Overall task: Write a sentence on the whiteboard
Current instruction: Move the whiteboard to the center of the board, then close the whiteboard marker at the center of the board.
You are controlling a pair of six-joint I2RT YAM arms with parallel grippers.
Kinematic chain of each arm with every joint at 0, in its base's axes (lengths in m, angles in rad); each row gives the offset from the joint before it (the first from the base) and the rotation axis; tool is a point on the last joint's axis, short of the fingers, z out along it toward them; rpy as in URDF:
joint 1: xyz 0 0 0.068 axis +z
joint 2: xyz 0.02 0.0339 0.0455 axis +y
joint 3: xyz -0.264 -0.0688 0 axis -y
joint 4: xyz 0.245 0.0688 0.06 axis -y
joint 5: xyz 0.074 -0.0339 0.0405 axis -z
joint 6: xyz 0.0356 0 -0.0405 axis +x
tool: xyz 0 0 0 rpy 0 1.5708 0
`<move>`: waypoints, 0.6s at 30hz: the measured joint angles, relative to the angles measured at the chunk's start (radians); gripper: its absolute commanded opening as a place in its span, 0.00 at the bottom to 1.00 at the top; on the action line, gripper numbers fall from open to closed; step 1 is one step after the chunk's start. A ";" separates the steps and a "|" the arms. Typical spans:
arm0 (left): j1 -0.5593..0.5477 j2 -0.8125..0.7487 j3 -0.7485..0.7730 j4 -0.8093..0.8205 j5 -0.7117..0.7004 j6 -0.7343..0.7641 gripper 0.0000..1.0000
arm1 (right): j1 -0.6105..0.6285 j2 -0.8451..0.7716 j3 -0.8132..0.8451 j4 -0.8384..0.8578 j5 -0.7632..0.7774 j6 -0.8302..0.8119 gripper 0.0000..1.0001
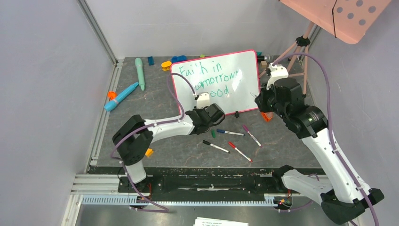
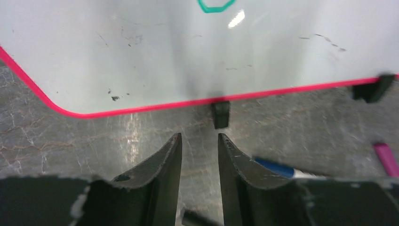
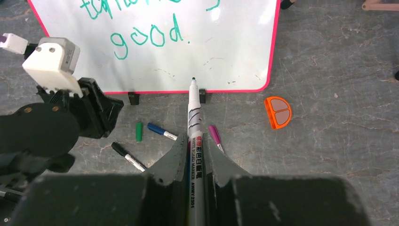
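The whiteboard (image 1: 247, 89) with its pink-red rim stands tilted at the back of the table. The sentence (image 1: 211, 77) on it is in green, in three lines; "good." (image 3: 146, 40) shows in the right wrist view. My right gripper (image 3: 194, 141) is shut on an uncapped whiteboard marker (image 3: 194, 117). The marker's tip is well above the board's lower rim, just off the surface. My left gripper (image 2: 198, 136) is open and holds nothing. It hovers low over the table before the whiteboard's (image 2: 188, 61) bottom rim, facing a black clip foot (image 2: 220, 114).
On the table in front of the board lie a green cap (image 3: 139, 132) and blue (image 3: 162, 131), black (image 3: 127, 157), purple (image 3: 215, 136) and red (image 1: 240, 151) markers. An orange piece (image 3: 278, 112) lies right of the board. Teal tools (image 1: 139, 73) lie back left. A tripod with a pink dotted panel (image 1: 348, 14) stands back right.
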 measured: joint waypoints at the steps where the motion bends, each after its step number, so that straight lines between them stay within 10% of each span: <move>1: -0.008 -0.019 0.000 -0.010 0.002 0.002 0.41 | 0.000 -0.003 0.000 0.001 0.000 0.001 0.00; 18: -0.066 -0.002 0.042 -0.130 0.105 -0.072 0.47 | 0.000 -0.060 -0.032 0.028 0.000 0.005 0.00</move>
